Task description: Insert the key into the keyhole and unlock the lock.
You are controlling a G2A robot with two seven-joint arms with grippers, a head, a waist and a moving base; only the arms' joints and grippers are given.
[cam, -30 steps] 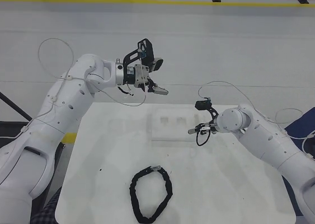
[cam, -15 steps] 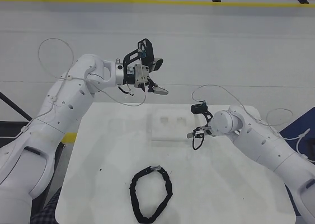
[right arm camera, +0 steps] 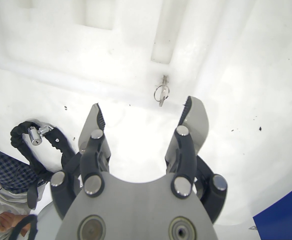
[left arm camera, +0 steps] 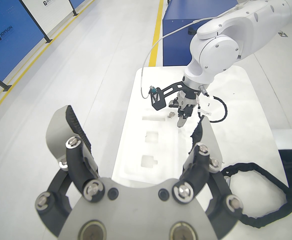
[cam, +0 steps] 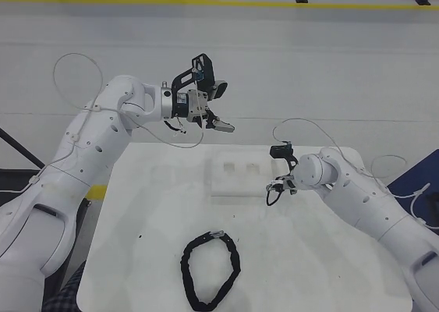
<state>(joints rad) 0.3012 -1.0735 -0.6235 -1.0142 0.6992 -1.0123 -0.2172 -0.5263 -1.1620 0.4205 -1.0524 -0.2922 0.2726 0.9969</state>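
A small silver key (right arm camera: 162,92) on a ring stands in the white foam tray (cam: 235,175), near its front right corner. My right gripper (right arm camera: 144,106) is open, low over the table, and the key stands just beyond its fingertips. The left wrist view shows that right gripper (left arm camera: 182,119) beside the key (left arm camera: 171,114). A black chain lock (cam: 210,269) lies near the table's front, its silver lock cylinder (right arm camera: 35,136) showing a keyhole. My left gripper (left arm camera: 134,116) hangs open and empty, high above the table's far edge (cam: 219,123).
The foam tray (left arm camera: 136,156) has several empty square and slot recesses. A blue cabinet (cam: 437,187) stands off the table's right side. Bare tabletop lies between the tray and the chain (left arm camera: 260,173).
My right gripper has shifted slightly left and nearer, staying by the tray's right edge. The left arm has not moved.
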